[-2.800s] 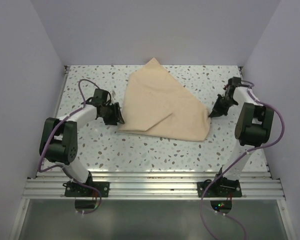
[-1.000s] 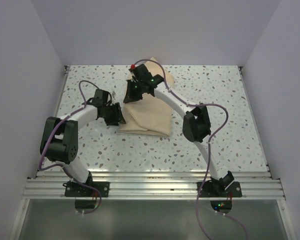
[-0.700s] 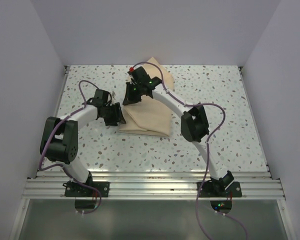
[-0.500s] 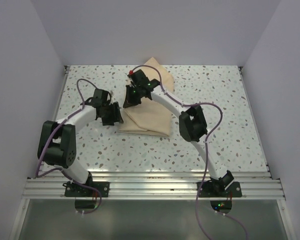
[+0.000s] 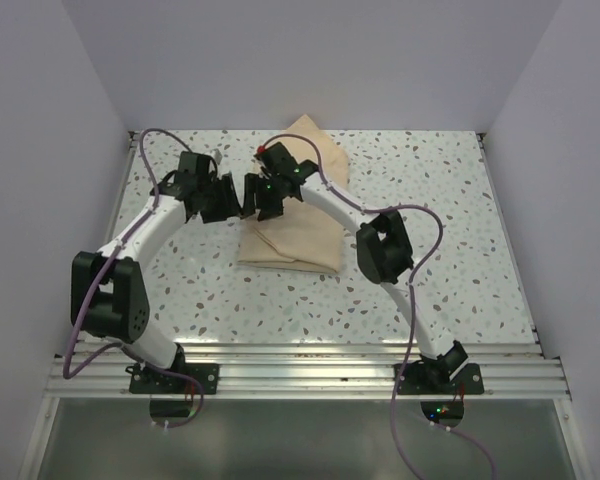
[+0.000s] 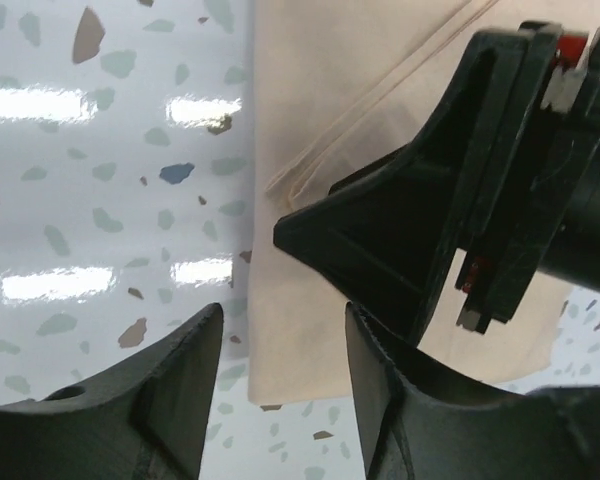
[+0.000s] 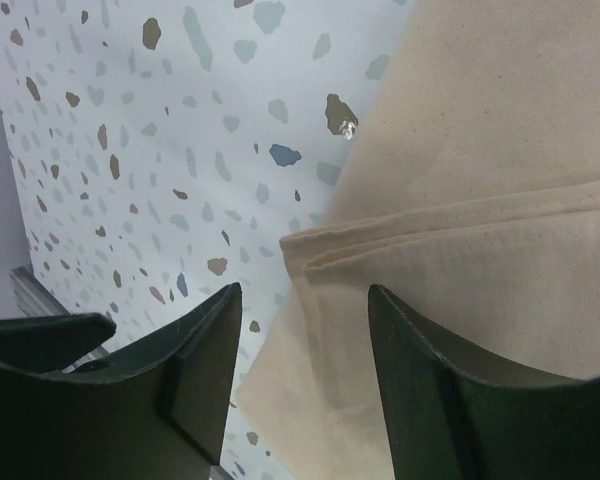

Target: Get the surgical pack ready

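Note:
The surgical pack (image 5: 295,228) is a tan cloth wrap folded into a narrow stack at the middle of the table, with one corner poking out toward the back wall. My right gripper (image 5: 252,203) hovers over its left edge, open and empty; the right wrist view shows the layered fold (image 7: 325,245) just beyond the right gripper (image 7: 305,295). My left gripper (image 5: 234,203) faces it from the left, also open and empty. In the left wrist view the left gripper (image 6: 280,320) frames the pack's near corner (image 6: 285,360), and the right gripper's black finger (image 6: 400,230) looms close ahead.
The speckled white tabletop (image 5: 440,200) is boxed in by lilac walls at the left, back and right. An aluminium rail (image 5: 300,375) carrying both arm bases runs along the near edge. The right arm's elbow (image 5: 383,245) hangs over the table right of the pack.
The right gripper has opened and let go of the fold it carried over to the pack's left edge. The left gripper has moved back a little, close to the right gripper.

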Robot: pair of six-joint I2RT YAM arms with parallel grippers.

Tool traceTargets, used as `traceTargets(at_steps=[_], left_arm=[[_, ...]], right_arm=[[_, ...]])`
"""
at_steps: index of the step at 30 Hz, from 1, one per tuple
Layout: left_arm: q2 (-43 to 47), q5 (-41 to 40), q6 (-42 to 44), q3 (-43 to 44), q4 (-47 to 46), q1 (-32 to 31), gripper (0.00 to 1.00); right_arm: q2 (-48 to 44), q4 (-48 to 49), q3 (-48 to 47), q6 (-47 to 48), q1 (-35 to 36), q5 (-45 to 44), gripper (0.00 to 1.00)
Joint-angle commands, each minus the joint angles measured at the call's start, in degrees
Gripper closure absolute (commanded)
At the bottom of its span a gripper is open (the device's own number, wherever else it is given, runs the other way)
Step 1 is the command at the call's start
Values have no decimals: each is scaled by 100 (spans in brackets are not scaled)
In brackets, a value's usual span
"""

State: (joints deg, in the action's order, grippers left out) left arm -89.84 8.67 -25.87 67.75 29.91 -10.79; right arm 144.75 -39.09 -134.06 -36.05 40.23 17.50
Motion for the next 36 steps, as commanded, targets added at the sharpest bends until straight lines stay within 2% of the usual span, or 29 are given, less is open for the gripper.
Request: traceTargets(at_steps=[1,3,5,6,7,9,10,11,14,19,23,30,36], left_arm=[[-358,573,152,510,-29,42,49],[-612,1038,187,625,-178,42,56],[-866,1399,187,731,-555,42,71],[-981,1775,196,775,-687,33,83],[-1122,1962,257,862,-871,41,89],[-1605,2531,301,1161,-1030,41,100],[-1763,2752,363,1292,-1188,42,100],[-2043,2894,398,1546,-1242,33,100],[-2370,3140,249,1882,-1715,41,100],[-3319,3712,82,2567,-1893,24,100],[-3961,3476,213,3007,-1735,42,100],[-4489,3335,451,3271,-1436,173,100],[-4323,2720,618,2675,-1093,261,100]], right_arm=[[-780,-318,-51,142,-382,-9,41],[-1342,-301,554,46,-690,78,39],[-1694,-29,1299,37,-1156,490,39],[-1861,85,1486,141,-1436,692,40],[-1906,182,1627,238,-1552,885,43],[-1898,209,1891,554,-1876,1456,59],[-1880,496,2005,599,-1965,1728,68],[-1871,699,2285,608,-2044,2105,90],[-1731,1236,2603,696,-2221,2424,100],[-1415,1771,2841,556,-2388,2759,100],[-1099,2430,3008,144,-2590,2960,100],[-264,2029,2499,142,-2616,3111,100],[-123,1564,2280,457,-2617,2821,99]])
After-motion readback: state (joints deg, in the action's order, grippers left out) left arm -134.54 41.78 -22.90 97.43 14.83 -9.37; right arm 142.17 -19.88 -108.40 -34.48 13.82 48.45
